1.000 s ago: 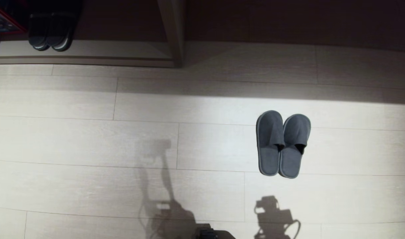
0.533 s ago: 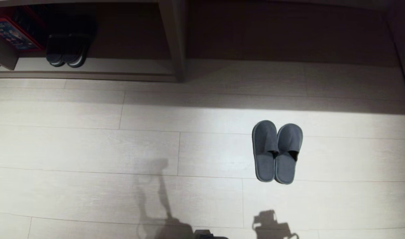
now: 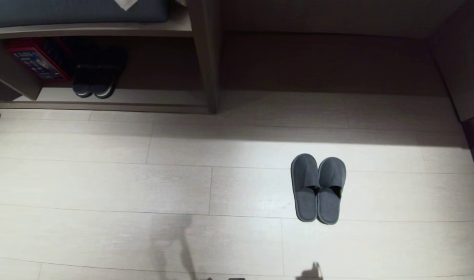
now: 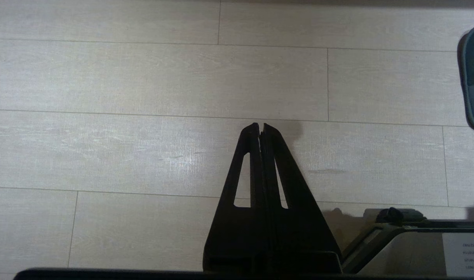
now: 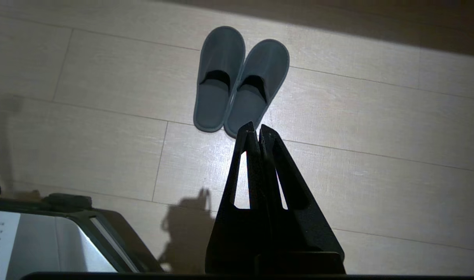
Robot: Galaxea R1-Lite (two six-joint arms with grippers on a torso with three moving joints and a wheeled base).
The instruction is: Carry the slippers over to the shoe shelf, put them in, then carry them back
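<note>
Slippers (image 3: 318, 188) lie side by side on the floor (image 3: 105, 186), untouched, well short of the shoe shelf (image 3: 206, 58); my view has tipped up over the last second to take in more of it, so carrying hasn't begun. My right gripper (image 5: 255, 130) hangs above their heels, fingers together and empty; my left gripper (image 4: 260, 126), likewise pressed together, hangs well aside.

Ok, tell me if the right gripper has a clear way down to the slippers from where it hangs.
Probably yes. The right gripper hangs shut above bare floor just short of the slippers' heels, with nothing between them. The pair lies flat, side by side and touching. It would need to open first.
</note>
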